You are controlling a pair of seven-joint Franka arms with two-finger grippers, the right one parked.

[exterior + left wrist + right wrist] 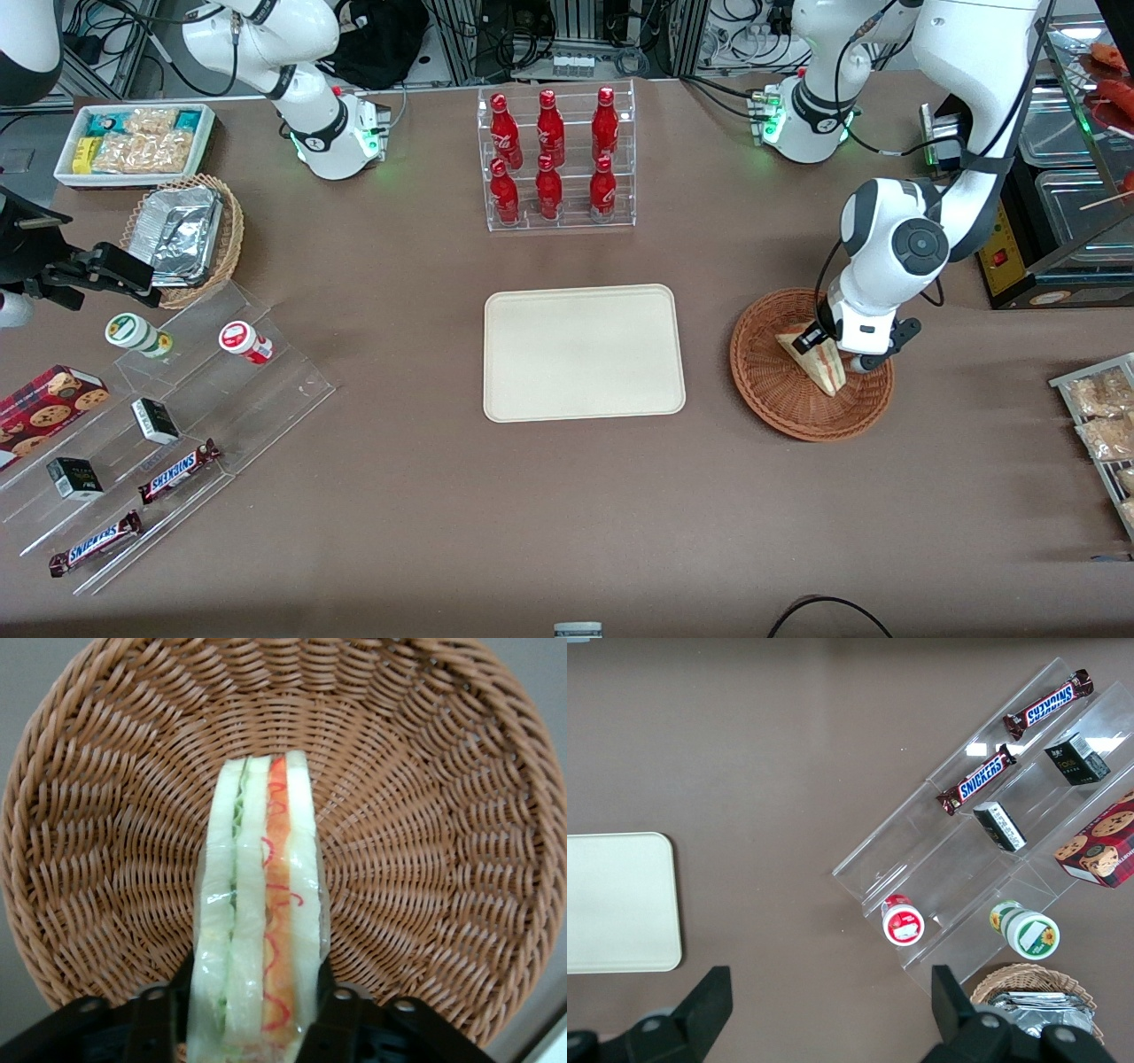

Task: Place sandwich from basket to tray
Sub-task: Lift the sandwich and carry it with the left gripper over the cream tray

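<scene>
Snickers bars (96, 542) lie nearest the camera, on the lowest step of a clear tiered stand (204, 399) at the bench's near corner, toward the parked arm's end. Same stand: small dark boxes, a cookie box (44, 400), two capped cups.

White bin (135, 142) at the bench's back corner on that end holds snack packets. Tan wicker basket (226, 239) just nearer the camera holds foil containers.

Mid-bench: tray (585, 352) is bare, cream, low rim. Clear rack (558, 159) at the back edge holds six red bottles.

Toward the working arm's end: reddish-brown basket (811, 365) beside the tray, apart from it. Sandwich (811, 357) stands on edge in it, wrapped in clear film. Left gripper (259, 1014) is down in the basket, fingers (339, 1017) clamped on the two bread faces of the sandwich.

Risks, as judged:
- Film looks slick and the bread soft; the wedge could slip or squash during the lift.
- Grip sits at one end of the wedge, so it may swing or tilt in transit.
- A low carry could catch the basket rim and drag the basket.
- A release near the tray rim could tip the wedge onto the bench.
</scene>
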